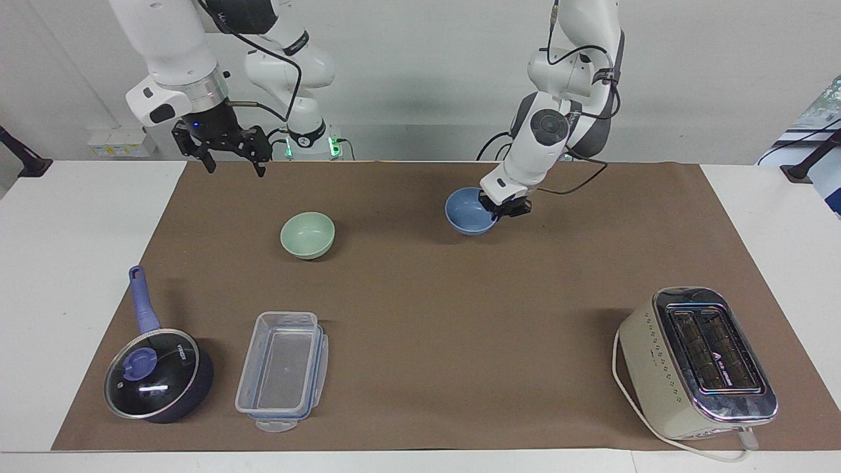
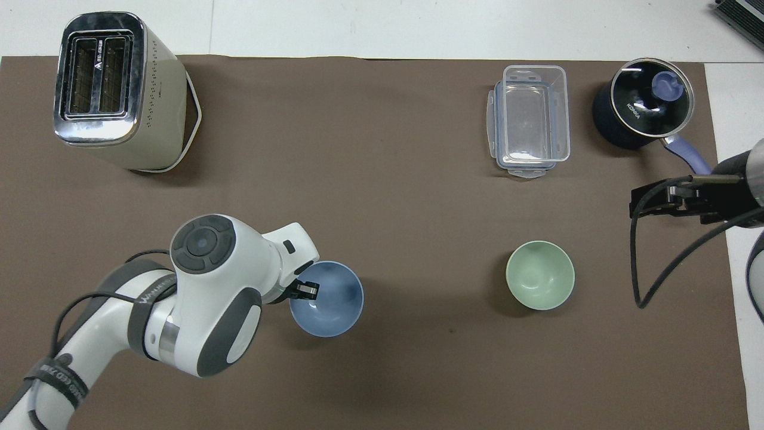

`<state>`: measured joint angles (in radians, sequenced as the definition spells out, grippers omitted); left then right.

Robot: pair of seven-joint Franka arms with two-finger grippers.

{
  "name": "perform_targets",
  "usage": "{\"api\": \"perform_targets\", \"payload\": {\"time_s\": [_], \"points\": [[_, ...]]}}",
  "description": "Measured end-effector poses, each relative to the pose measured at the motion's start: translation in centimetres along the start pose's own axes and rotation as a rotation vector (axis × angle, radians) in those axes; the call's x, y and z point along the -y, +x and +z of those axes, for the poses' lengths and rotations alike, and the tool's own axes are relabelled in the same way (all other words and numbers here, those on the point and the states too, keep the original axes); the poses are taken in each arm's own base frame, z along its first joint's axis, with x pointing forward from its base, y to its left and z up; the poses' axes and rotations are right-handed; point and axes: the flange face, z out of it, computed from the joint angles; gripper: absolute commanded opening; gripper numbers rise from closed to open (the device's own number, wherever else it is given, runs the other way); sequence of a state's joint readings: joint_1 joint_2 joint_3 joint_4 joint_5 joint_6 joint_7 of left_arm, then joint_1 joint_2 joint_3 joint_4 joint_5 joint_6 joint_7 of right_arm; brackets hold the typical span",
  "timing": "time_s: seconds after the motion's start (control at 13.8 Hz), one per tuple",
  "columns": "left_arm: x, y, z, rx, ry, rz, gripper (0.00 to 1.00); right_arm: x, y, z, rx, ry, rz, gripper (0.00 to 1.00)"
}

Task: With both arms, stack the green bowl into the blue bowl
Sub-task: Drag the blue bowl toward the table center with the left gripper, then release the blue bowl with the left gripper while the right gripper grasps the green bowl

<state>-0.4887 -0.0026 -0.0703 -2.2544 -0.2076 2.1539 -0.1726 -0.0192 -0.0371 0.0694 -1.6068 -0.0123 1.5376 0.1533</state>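
Observation:
My left gripper (image 1: pixel 504 205) is shut on the rim of the blue bowl (image 1: pixel 470 211) and holds it upright, low over the middle of the brown mat; it shows in the overhead view too (image 2: pixel 305 291), with the blue bowl (image 2: pixel 327 298). I cannot tell if the bowl touches the mat. The green bowl (image 1: pixel 307 235) stands upright and empty on the mat, toward the right arm's end (image 2: pixel 540 275). My right gripper (image 1: pixel 236 165) is open and empty, raised over the mat's edge at the right arm's end (image 2: pixel 644 203), apart from the green bowl.
A cream toaster (image 1: pixel 696 361) stands at the left arm's end, farther from the robots. A clear plastic container (image 1: pixel 282 371) and a dark lidded pot with a blue handle (image 1: pixel 158 374) stand farther from the robots than the green bowl.

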Motion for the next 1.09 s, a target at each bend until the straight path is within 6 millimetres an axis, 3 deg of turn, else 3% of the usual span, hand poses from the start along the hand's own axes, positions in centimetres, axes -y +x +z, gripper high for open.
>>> {"api": "perform_targets", "payload": {"time_s": [0.29, 0.36, 0.44, 0.8, 0.94, 1.09], "points": [[-1.4, -1.6, 3.5, -0.005, -0.032, -0.041, 0.03, 0.0, 0.0, 0.0, 0.001, 0.000, 0.000, 1.00], [-1.3, -1.7, 3.8, -0.007, -0.033, -0.043, 0.81, 0.0, 0.0, 0.1, 0.001, 0.000, 0.000, 1.00], [-1.4, -1.7, 4.0, -0.012, -0.034, -0.043, 1.00, 0.0, 0.0, 0.1, 0.002, 0.000, 0.000, 1.00], [-1.2, -1.1, 3.0, -0.032, -0.045, -0.067, 1.00, 0.0, 0.0, 0.3, -0.004, 0.000, 0.000, 1.00], [-0.2, 0.2, -0.2, -0.030, -0.063, -0.096, 1.00, 0.0, 0.1, 1.2, -0.020, 0.002, -0.008, 1.00], [1.9, 1.8, -5.1, -0.024, -0.085, -0.137, 1.00, 0.0, 0.1, 3.2, -0.031, 0.002, -0.028, 1.00]]}}
